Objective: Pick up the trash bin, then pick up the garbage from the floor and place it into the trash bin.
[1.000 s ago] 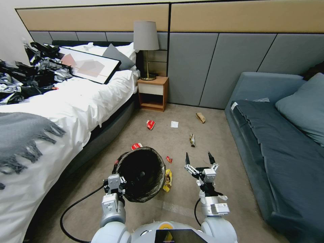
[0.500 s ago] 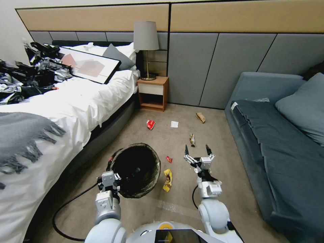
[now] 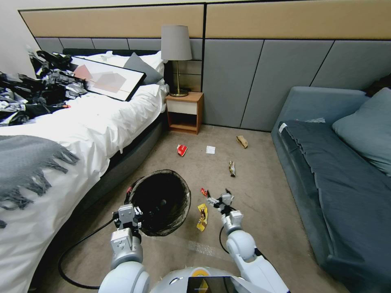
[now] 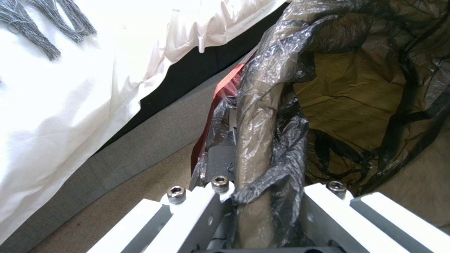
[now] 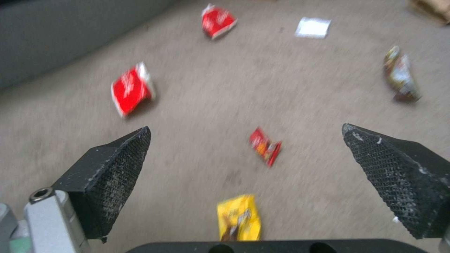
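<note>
The trash bin, lined with a black crinkly bag, hangs tilted above the carpet. My left gripper is shut on its near rim, pinching bag and rim between the fingers. My right gripper is open and low over the floor, just right of the bin. Below it lie a yellow wrapper and a small red wrapper. More garbage lies farther off: a red wrapper, a white paper scrap, a dark wrapper and a crumpled brown bag. Another red wrapper lies beside the bin.
The bed with white sheets borders the left side, and a blue-grey sofa runs along the right. A wooden nightstand with a lamp stands at the far wall. A black cable loops on the carpet near my left arm.
My right gripper has dropped and pulled back toward the yellow and small red wrappers, still open. The left gripper and the bin have shifted slightly left and higher.
</note>
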Motion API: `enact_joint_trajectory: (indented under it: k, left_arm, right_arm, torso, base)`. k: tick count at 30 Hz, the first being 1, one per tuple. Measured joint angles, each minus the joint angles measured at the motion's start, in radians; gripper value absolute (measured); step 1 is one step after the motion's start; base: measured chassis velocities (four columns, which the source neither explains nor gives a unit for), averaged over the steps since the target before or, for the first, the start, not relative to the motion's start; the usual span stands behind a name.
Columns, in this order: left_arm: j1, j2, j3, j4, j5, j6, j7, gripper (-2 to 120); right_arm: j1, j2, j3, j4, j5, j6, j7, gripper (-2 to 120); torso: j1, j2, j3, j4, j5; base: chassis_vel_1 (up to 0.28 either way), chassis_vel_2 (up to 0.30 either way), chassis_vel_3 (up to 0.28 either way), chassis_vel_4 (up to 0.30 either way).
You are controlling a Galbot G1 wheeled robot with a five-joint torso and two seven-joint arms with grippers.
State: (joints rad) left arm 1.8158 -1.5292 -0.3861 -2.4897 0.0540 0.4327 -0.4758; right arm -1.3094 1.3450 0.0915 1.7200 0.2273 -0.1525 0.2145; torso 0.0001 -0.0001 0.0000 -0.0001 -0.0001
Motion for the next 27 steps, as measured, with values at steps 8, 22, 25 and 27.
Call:
enact_joint_trajectory:
  k: [8,22,25,27]
  left_arm:
    - [-0.003,-0.006,0.008,0.006,0.005,0.0,-0.001,1]
    - [-0.012,-0.011,0.015,0.019,0.009,-0.004,-0.003,1]
    - [-0.011,-0.011,0.014,0.019,0.009,-0.005,-0.003,1]
    - [-0.009,-0.01,0.014,0.019,0.009,-0.006,-0.005,1]
  right_arm:
    - [0.039,-0.034,-0.073,-0.037,0.094,-0.089,0.013,100]
    - [0.109,-0.073,-0.122,-0.154,0.205,-0.185,0.025,100]
    - [0.118,-0.071,-0.12,-0.186,0.201,-0.183,0.016,100]
    - [0.132,-0.062,-0.109,-0.225,0.196,-0.179,0.005,100]
  torso:
    - [0.0,0.0,0.0,0.0,0.0]
    - [0.0,0.0,0.0,0.0,0.0001]
    - [0.0,0.0,0.0,0.0001,0.0002]
    - [0.0,0.0,0.0,0.0,0.0002]
  base:
    - [0.0,0.0,0.0,0.0]
    - [0.0,0.0,0.0,0.0]
    - [0.0,0.0,0.0,0.0]
    - [0.0,0.0,0.0,0.0]
